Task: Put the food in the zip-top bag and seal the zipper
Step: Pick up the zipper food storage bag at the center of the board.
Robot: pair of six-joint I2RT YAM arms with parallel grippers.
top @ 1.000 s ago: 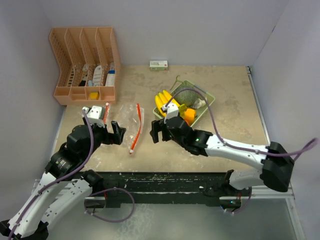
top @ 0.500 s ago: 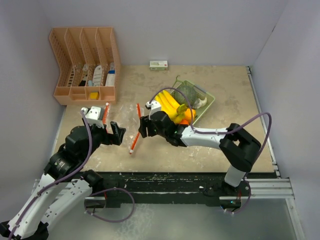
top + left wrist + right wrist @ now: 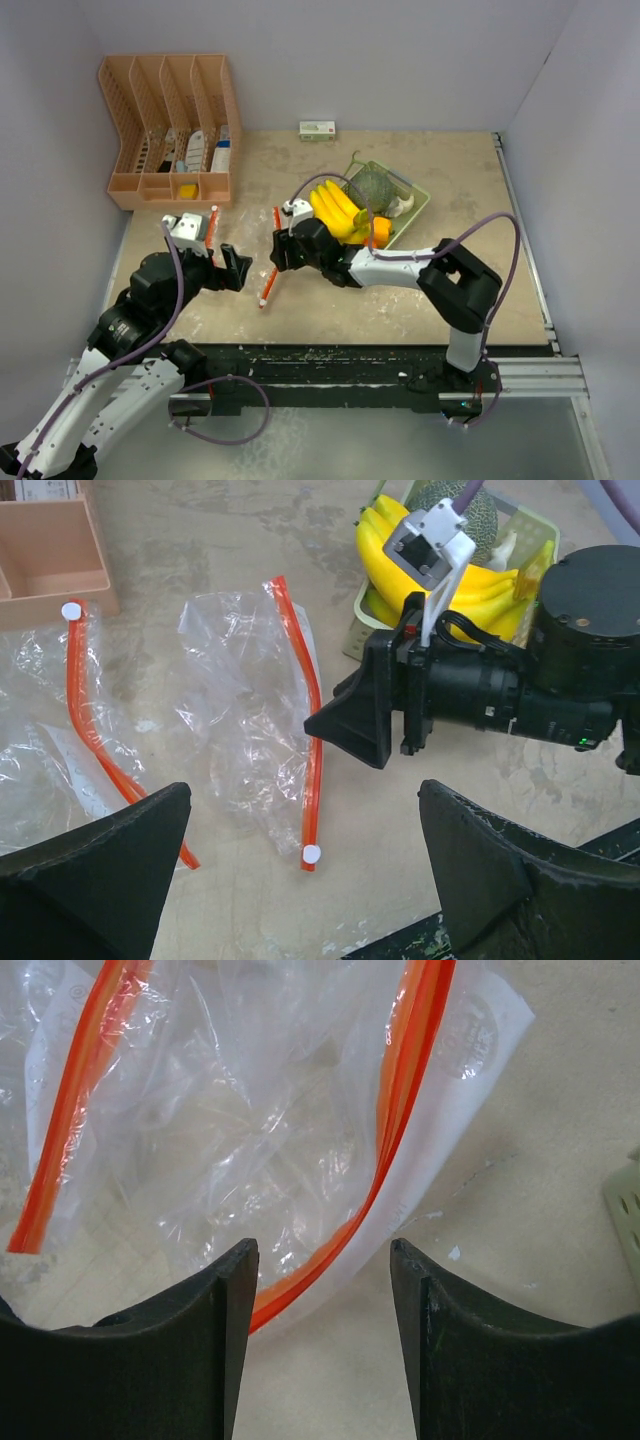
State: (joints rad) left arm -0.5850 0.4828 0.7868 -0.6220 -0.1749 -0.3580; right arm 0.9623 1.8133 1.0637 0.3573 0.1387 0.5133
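We see the right gripper [image 3: 322, 1260] released: its matte black wedge fingers straddle the glossy orange zipper strip [image 3: 400, 1130] of the crinkled clear plastic bag [image 3: 250, 1140] and do not pinch it. From above, the left gripper [image 3: 236, 268] gapes wide at about the bag's eight o'clock, holding nothing. The food lies at the bag's two o'clock in a pale green mesh basket [image 3: 420, 200]: smooth curved yellow bananas [image 3: 338, 208], a round netted melon [image 3: 372, 186] and an orange [image 3: 378, 232].
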